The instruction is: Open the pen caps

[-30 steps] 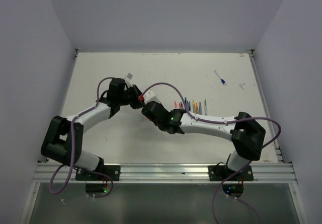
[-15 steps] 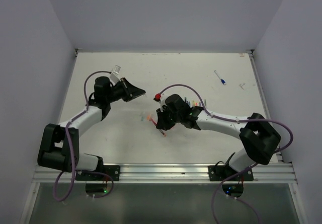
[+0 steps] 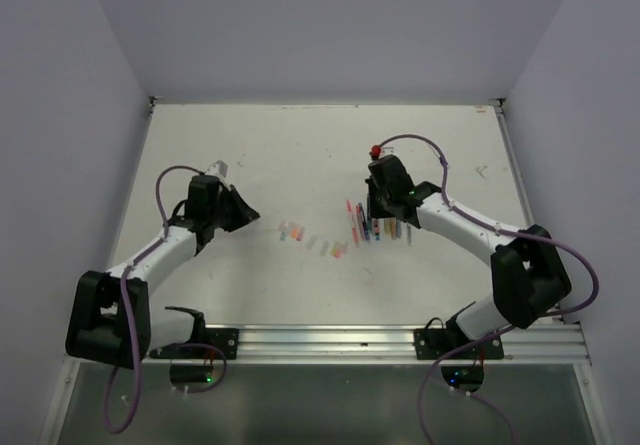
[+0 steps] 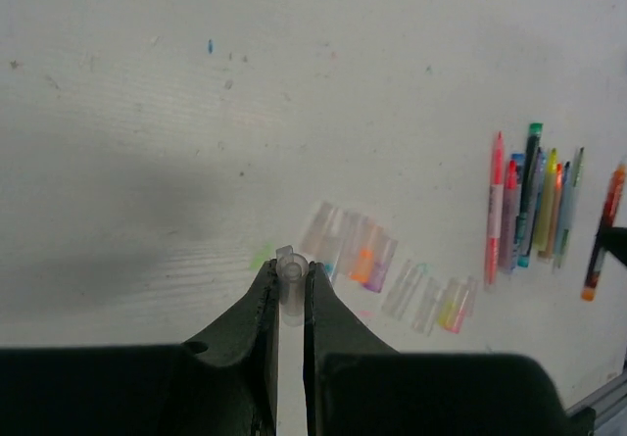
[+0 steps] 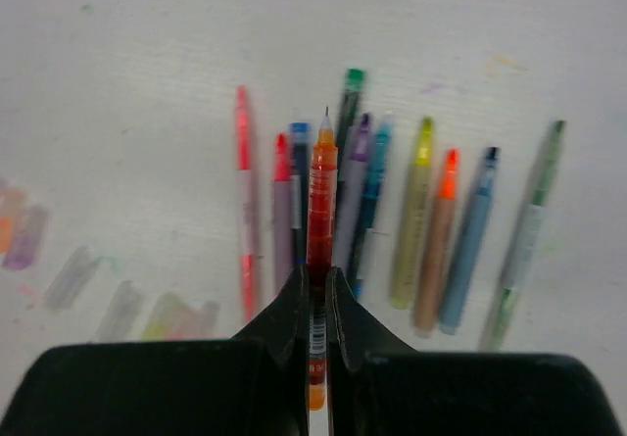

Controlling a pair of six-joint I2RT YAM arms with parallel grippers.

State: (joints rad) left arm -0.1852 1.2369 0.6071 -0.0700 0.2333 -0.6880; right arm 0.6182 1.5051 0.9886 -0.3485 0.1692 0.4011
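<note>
While left tool (image 4: pixel 290 273) pinches a clear cap (image 4: pixel 288 260), right tool (image 5: pixel 316 275) clamps an uncapped orange pen (image 5: pixel 321 186), loose caps (image 4: pixel 361 258) beside pen row (image 4: pixel 534 206).

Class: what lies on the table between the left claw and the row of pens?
A scatter of pale pen caps lies there, seen best in the left wrist view.

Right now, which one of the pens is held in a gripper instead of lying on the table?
The orange-red pen, its tip bare, clamped in the right gripper. The other pens lie loose, side by side on the table.
</note>
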